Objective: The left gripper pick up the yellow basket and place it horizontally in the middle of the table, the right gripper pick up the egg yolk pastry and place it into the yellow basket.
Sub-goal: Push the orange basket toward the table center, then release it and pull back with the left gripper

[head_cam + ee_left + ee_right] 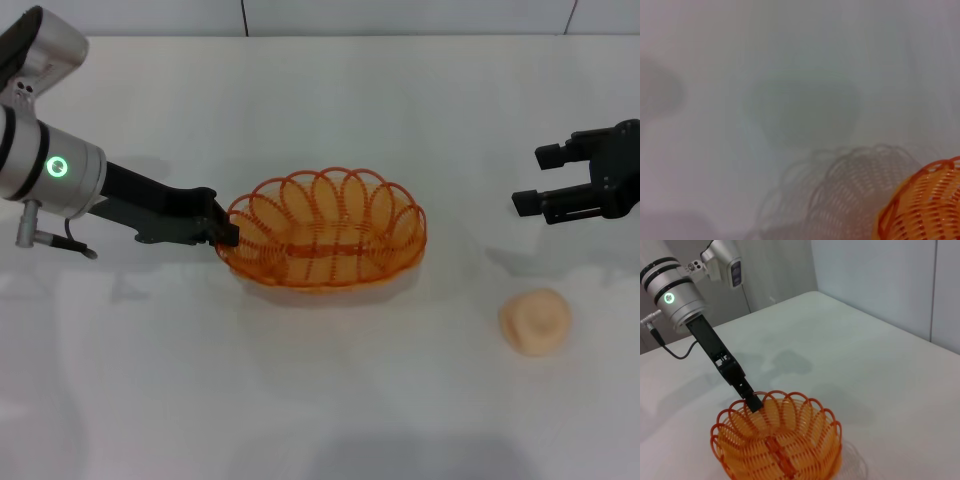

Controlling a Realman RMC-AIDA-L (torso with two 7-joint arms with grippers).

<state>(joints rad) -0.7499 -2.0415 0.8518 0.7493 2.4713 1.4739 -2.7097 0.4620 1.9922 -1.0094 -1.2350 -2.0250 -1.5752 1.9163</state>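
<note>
left gripper clamped on yellow basket left rim, long axis left-right; right gripper wide, egg yolk pastry nearer.

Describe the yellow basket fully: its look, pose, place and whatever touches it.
The yellow basket is an oval of orange-amber wire with a looped, scalloped rim and a woven base. It is empty, upright, mouth up, lying crosswise near the middle of the table. The left gripper is shut on its rim at the end nearer the robot's left. Nothing else touches it.
</note>
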